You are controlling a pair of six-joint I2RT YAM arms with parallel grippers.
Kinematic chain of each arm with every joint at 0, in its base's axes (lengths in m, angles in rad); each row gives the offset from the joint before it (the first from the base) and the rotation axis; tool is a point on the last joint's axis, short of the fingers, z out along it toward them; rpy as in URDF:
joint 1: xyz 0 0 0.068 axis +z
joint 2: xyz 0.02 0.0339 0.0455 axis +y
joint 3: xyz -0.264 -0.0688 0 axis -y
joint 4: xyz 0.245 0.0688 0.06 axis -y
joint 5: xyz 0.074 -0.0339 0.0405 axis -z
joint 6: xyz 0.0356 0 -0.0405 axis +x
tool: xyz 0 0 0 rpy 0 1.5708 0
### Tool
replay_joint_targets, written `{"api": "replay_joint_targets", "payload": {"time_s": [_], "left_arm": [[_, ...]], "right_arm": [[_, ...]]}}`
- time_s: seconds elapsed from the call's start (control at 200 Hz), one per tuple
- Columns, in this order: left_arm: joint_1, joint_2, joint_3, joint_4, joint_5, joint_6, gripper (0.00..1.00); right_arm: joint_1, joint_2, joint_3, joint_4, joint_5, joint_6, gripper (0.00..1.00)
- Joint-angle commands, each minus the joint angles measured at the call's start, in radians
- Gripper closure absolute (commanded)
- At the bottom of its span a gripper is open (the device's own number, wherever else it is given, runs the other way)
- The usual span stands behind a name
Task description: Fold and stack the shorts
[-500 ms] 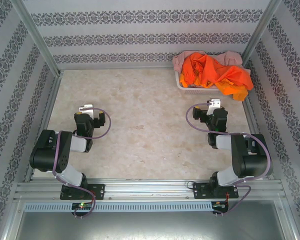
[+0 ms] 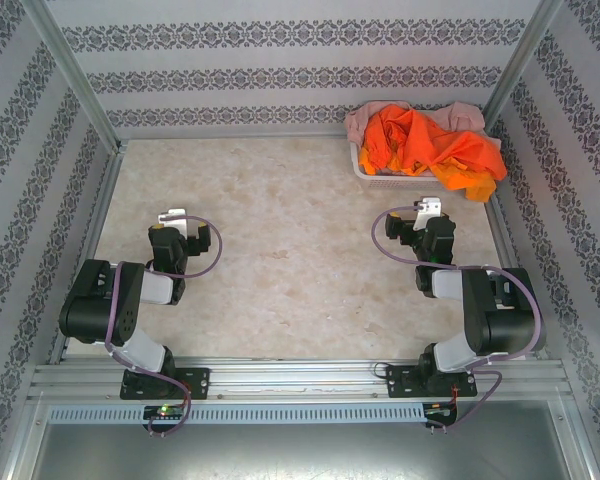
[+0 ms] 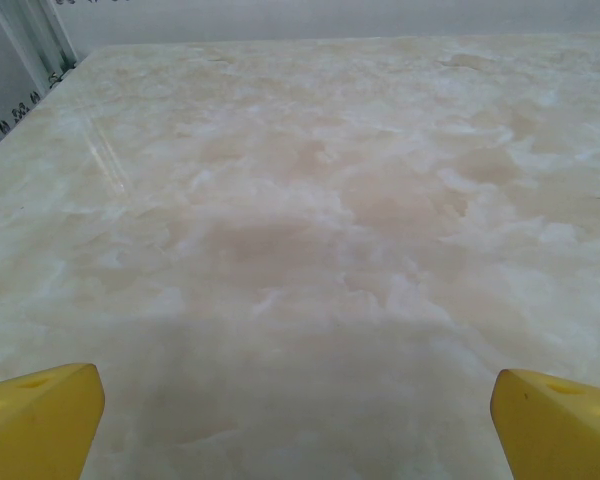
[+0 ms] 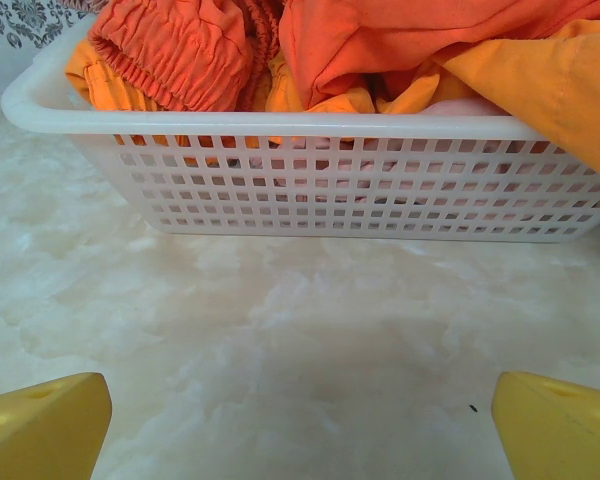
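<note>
Bright orange shorts [image 2: 430,145] lie heaped in the white basket [image 2: 372,172] at the back right corner, spilling over its right rim; dusty pink shorts [image 2: 365,118] peek out behind them. From the right wrist, the orange shorts [image 4: 380,50] fill the basket [image 4: 330,185] just ahead. My right gripper [image 2: 431,206] stands open a short way in front of the basket, its yellow fingertips [image 4: 555,425] wide apart over bare table. Open too is my left gripper [image 2: 173,217], low over the left half of the table, nothing between its fingertips [image 3: 40,415].
Marbled beige tabletop [image 2: 280,230] stretches between the arms and to the back wall. Patterned walls and metal frame posts [image 2: 75,75] close in three sides. The basket sits tight in the back right corner.
</note>
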Motion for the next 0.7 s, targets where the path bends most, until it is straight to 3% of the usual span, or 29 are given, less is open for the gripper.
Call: {"api": "replay_joint_targets", "payload": {"time_s": [0.0, 0.5, 0.605, 0.694], "left_arm": [[-0.007, -0.003, 0.011, 0.029, 0.007, 0.010, 0.00], [-0.001, -0.011, -0.001, 0.046, -0.001, 0.001, 0.00], [-0.003, -0.136, -0.040, 0.014, -0.020, -0.001, 0.00], [-0.003, -0.321, -0.058, -0.124, -0.051, -0.032, 0.00]], "right_arm": [[0.007, 0.001, -0.006, 0.010, -0.011, 0.000, 0.02], [0.002, -0.010, -0.005, 0.006, -0.012, 0.005, 0.02], [0.012, -0.138, -0.009, -0.096, 0.025, 0.002, 0.02], [0.012, -0.306, -0.032, -0.183, 0.081, 0.037, 0.02]]}}
